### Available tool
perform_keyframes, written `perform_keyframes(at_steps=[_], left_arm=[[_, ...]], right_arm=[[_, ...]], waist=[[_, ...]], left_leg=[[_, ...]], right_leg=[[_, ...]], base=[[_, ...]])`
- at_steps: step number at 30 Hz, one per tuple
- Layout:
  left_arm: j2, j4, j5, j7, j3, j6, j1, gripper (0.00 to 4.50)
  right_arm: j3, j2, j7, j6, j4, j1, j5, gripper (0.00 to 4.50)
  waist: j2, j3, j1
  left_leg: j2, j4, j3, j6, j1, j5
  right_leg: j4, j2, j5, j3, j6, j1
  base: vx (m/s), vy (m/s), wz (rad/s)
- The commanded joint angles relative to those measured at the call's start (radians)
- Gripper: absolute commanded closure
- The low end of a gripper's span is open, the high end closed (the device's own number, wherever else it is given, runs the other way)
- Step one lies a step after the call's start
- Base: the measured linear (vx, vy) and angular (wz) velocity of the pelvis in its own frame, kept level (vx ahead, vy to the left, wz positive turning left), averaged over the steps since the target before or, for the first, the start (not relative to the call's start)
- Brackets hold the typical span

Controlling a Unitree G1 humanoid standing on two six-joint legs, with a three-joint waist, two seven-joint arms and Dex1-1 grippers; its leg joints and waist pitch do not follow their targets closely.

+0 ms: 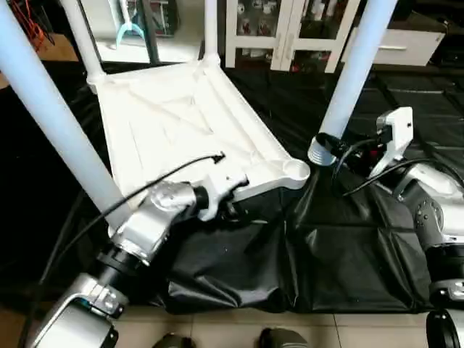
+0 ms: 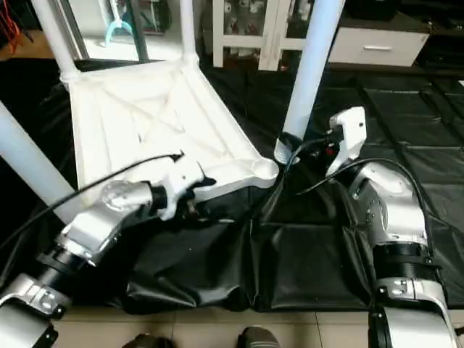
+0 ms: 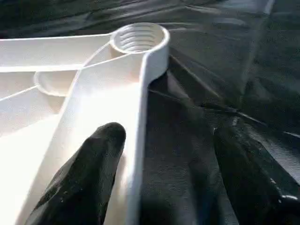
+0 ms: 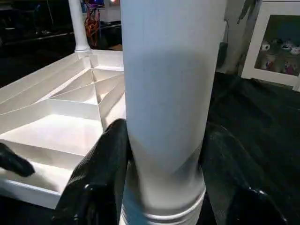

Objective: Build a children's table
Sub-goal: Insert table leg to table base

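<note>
The white table top (image 1: 181,123) lies upside down on a black sheet (image 1: 348,246), ribbed underside up, with three legs already standing in its corners: one at the far left (image 1: 81,36), one at the far right (image 1: 210,29) and one at the near left (image 1: 51,116). The near right corner socket (image 1: 296,170) is bare, its threaded hole showing in the left wrist view. The left gripper (image 3: 164,173) is spread wide astride the near rim of the table top, one finger (image 3: 89,173) lying on the rim's inner side and the other over the black sheet. The right gripper (image 4: 164,183) clasps the fourth leg (image 1: 355,72) close above its threaded end, a finger on each side, holding it nearly upright just beside the bare socket, the leg's foot over the sheet. A white glass-door cabinet (image 1: 290,29) stands behind
</note>
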Motion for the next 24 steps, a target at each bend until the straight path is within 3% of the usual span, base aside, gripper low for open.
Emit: perform_keyframes(at_steps=[1,5,10,11,15,18,20,22,24], left_arm=[[0.01,0.02,0.015,0.011,0.003,0.007,-0.009,1.12],[0.016,0.018,0.015,0.014,0.015,0.026,0.0,1.12],[0.042,0.009,0.036,-0.031,-0.002,0.057,0.028,1.12],[0.043,0.009,0.036,-0.033,-0.004,0.058,0.033,1.39],[0.042,0.0,0.023,-0.037,-0.001,0.071,0.041,1.61],[0.042,-0.005,0.022,-0.043,-0.001,0.08,0.041,1.88],[0.044,-0.01,0.026,-0.049,-0.002,0.098,0.042,1.95],[0.045,-0.014,0.026,-0.05,-0.002,0.108,0.042,2.33],[0.049,-0.02,0.027,-0.057,-0.002,0.124,0.043,2.35]], right_arm=[[0.0,-0.006,0.01,0.007,-0.027,-0.001,0.005,2.63],[0.006,-0.007,0.015,0.012,-0.035,0.003,0.002,2.63],[0.02,-0.005,0.026,0.012,-0.039,0.01,-0.004,2.63],[0.022,-0.003,0.027,0.013,-0.04,0.011,-0.004,2.63],[0.024,0.0,0.029,0.012,-0.042,0.012,-0.004,2.63],[0.025,0.0,0.031,0.011,-0.04,0.011,-0.004,2.63],[0.028,0.0,0.033,0.009,-0.037,0.008,-0.005,2.63],[0.029,-0.001,0.035,0.009,-0.035,0.005,-0.005,2.63],[0.03,-0.002,0.037,0.007,-0.03,0.001,-0.005,2.63]], waist=[[-0.01,-0.078,-0.002],[-0.014,-0.084,0.0],[-0.015,-0.084,0.002],[-0.015,-0.083,0.002],[-0.016,-0.077,-0.001],[-0.015,-0.077,-0.002],[-0.016,-0.077,-0.002],[-0.018,-0.077,-0.002],[-0.019,-0.077,-0.002]], left_leg=[[0.046,-0.089,-0.031,0.071,0.033,-0.163],[0.046,-0.084,-0.027,0.109,0.032,-0.094],[0.047,-0.082,-0.026,0.141,0.029,-0.058],[0.048,-0.083,-0.027,0.138,0.029,-0.065],[0.048,-0.088,-0.027,0.104,0.033,-0.129],[0.049,-0.09,-0.028,0.089,0.034,-0.143],[0.048,-0.089,-0.028,0.087,0.033,-0.137],[0.048,-0.089,-0.027,0.094,0.032,-0.124],[0.048,-0.089,-0.027,0.1,0.031,-0.117]], right_leg=[[-0.074,-0.045,-0.22,0.022,-0.236,0.048],[-0.065,-0.045,-0.128,0.023,-0.263,0.051],[-0.061,-0.05,-0.1,0.023,-0.276,0.055],[-0.062,-0.05,-0.115,0.023,-0.274,0.055],[-0.073,-0.049,-0.214,0.023,-0.253,0.05],[-0.075,-0.049,-0.235,0.024,-0.242,0.048],[-0.075,-0.049,-0.227,0.025,-0.24,0.048],[-0.073,-0.049,-0.21,0.025,-0.243,0.048],[-0.072,-0.049,-0.204,0.025,-0.245,0.049]], base=[[0.0,0.0,0.0],[0.0,0.0,0.0],[0.0,0.0,0.0],[0.0,0.0,0.0],[0.0,0.0,0.0],[0.0,0.0,0.0],[0.0,0.0,0.0],[0.0,0.0,0.0],[0.0,0.0,0.0]])
